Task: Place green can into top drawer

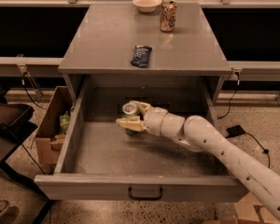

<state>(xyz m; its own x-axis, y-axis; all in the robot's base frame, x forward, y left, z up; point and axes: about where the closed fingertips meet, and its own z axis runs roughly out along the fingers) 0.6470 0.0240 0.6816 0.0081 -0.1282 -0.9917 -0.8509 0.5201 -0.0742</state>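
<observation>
The top drawer is pulled wide open below the grey cabinet top, its dark handle at the front. My white arm reaches in from the lower right. My gripper is inside the drawer, left of centre, with its cream fingers opening around the green can. The can stands upright with its silver top showing, low over the drawer floor; I cannot tell whether it touches the floor.
On the cabinet top stand a tan-orange can, a white bowl and a dark blue snack packet. A cardboard box sits on the floor left of the drawer. A dark chair is at far left.
</observation>
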